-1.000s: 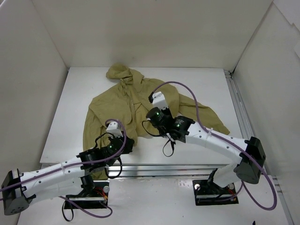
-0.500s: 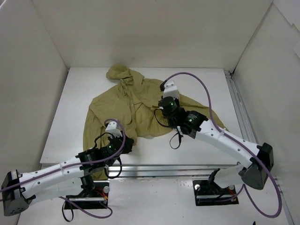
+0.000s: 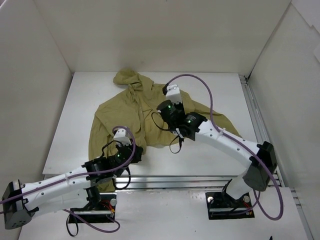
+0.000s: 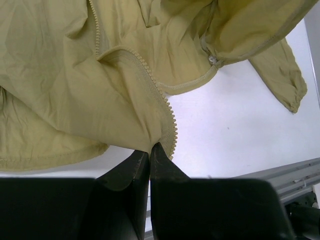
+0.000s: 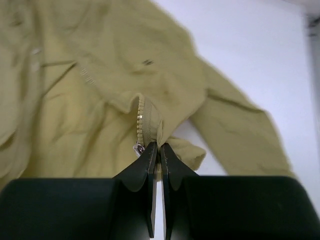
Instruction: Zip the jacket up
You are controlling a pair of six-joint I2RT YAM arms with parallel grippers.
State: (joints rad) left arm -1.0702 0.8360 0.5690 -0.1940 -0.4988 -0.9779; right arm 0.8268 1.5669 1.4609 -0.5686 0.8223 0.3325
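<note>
Top view: olive jacket (image 3: pixel 145 112) spread on white table (image 3: pixel 210 155), hood (image 3: pixel 131 77) toward far wall, one sleeve (image 3: pixel 227 129) lying out to the right, the other running down the left side to the near table edge. Both arms reach in from the near edge; L arm low at the jacket's near hem, R arm crossing over the garment's middle w/ its purple cable looping above. L wrist view: L gripper (image 4: pixel 150 149) has jaws pressed together, pinching the bottom corner of one front panel right at the zipper edge; fabric rises tent-like from the pinch. Teeth (image 4: pixel 150 85) run from the pinch up and left across the panel. Opp. front edge lies apart to the right, its stitched hem curving over bare table; a cuff (image 4: pixel 294 95) rests further right, near a metal rail. R wrist view: R gripper (image 5: pixel 157 150) likewise closed to a slit, clamping the zipper edge, cloth bunched above the tips. Silver slider (image 5: pixel 138 148) sits just beside the L-hand fingertip, touching or nearly so; cannot tell if the pull tab itself is held. Small dark logo (image 5: pixel 148 62) on chest cloth beyond; view is blurred.
</note>
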